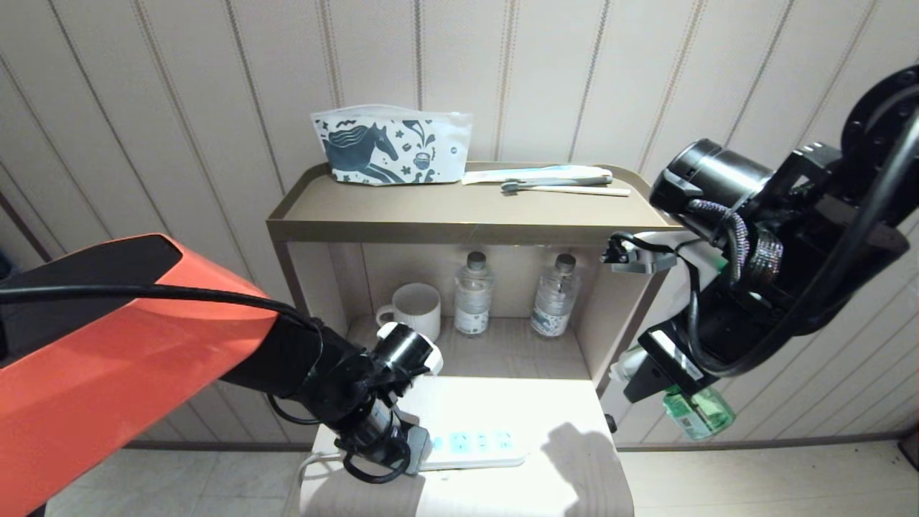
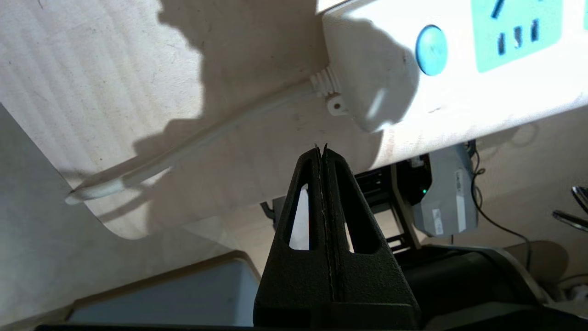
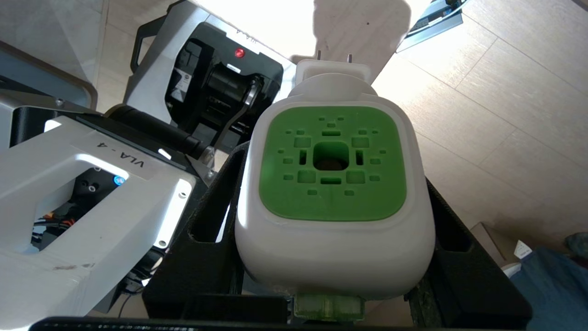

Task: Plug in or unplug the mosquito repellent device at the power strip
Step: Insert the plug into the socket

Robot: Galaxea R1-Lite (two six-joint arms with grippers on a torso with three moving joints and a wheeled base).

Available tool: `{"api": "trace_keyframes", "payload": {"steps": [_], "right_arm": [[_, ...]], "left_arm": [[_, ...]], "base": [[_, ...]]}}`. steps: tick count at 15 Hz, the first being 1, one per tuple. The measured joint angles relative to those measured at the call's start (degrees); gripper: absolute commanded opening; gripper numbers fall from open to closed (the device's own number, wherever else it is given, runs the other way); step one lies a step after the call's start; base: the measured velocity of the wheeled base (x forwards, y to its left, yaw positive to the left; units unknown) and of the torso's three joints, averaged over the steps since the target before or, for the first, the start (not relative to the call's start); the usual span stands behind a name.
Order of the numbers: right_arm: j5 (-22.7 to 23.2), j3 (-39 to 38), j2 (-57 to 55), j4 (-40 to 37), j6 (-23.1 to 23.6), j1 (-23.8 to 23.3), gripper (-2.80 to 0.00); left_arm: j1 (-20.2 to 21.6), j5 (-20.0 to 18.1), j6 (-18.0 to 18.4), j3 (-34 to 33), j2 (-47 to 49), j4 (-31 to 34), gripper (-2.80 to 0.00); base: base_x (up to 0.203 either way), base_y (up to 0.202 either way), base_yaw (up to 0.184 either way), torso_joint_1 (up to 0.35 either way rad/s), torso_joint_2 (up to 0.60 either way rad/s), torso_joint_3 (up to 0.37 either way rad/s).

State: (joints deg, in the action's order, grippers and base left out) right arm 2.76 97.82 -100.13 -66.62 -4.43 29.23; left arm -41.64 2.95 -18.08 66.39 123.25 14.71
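Mosquito repellent device [image 3: 333,184] clamped in right tool [image 3: 330,207], well right of power strip [image 1: 477,449]

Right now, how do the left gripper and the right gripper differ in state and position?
The left gripper is shut and empty, while the right gripper is clamped on the mosquito repellent device. The left gripper sits low by the cord end of the power strip on the table; the right gripper hangs off the table's right side. Both have black fingers.

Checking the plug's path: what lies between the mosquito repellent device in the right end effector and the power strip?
Only bare tabletop and the table's right edge. In the head view, the right end effector holds the mosquito repellent device off that edge; the power strip lies partly hidden by the left end effector.
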Motion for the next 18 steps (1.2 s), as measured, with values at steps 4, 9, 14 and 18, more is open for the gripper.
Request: {"api": "trace_keyframes", "payload": {"steps": [4, 9, 14, 18], "right_arm": [[0.02, 0.0, -0.28, 0.0, 0.05, 0.01, -2.8], [0.0, 0.09, -0.41, 0.02, 0.05, -0.05, -2.8], [0.0, 0.2, -0.39, 0.0, 0.55, -0.84, -2.8], [0.07, 0.72, -0.24, 0.0, 0.99, -2.2, -2.8]], "left_arm": [[0.0, 0.24, 0.2, 0.53, 1.61, -0.01, -2.8], [-0.02, 0.22, 0.2, 1.8, 3.19, -0.04, -2.8], [-0.4, 0.18, 0.35, 4.53, 5.48, 0.2, -2.8], [-2.26, 0.21, 0.39, 6.71, 6.77, 0.63, -2.8]], "base": [[0.0, 0.0, 0.0, 0.0, 0.0, 0.0], [0.0, 0.0, 0.0, 0.0, 0.0, 0.0], [0.0, 0.0, 0.0, 0.0, 0.0, 0.0], [0.0, 0.0, 0.0, 0.0, 0.0, 0.0]]}}
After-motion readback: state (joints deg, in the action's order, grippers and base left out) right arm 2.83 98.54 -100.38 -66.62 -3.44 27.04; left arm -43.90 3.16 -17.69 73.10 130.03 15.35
